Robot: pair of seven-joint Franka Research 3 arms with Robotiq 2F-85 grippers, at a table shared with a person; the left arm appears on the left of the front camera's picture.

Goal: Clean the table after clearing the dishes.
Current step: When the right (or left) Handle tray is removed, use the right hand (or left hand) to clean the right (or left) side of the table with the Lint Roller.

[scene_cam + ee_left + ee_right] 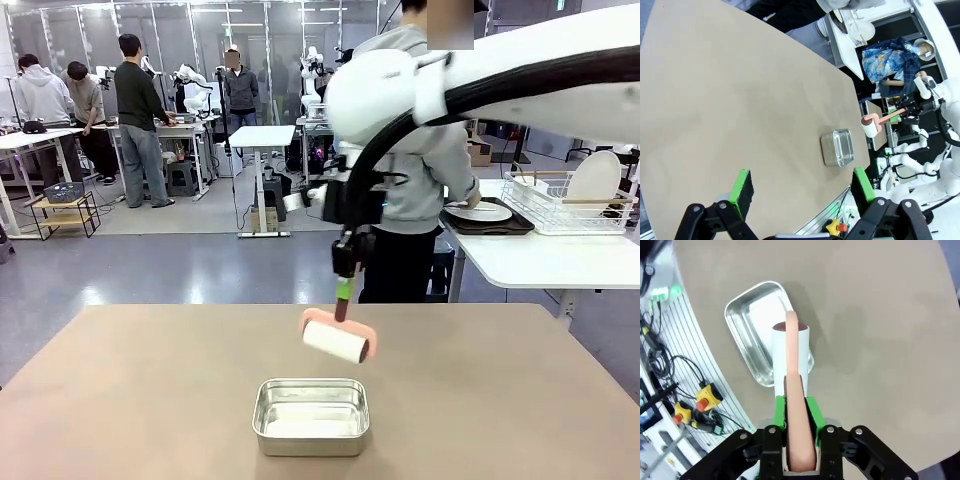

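The beige-brown table [130,400] fills the foreground. My right gripper [345,288] is shut on the pink handle of a lint roller [337,340], whose white roll hangs tilted well above the table, behind the steel pan. In the right wrist view the gripper [796,412] clamps the handle, and the roller [790,352] hangs over the pan's edge. My left gripper [801,184] is open above the table [740,100], holding nothing. The dishes [480,211], a white plate on a dark tray, lie on a white side table at the person's hand.
A small steel pan [311,415] sits near the table's front edge, also in the left wrist view [837,147]. A person [420,170] stands beyond the far edge, turned to the side table. A wire dish rack [560,205] holds a plate there.
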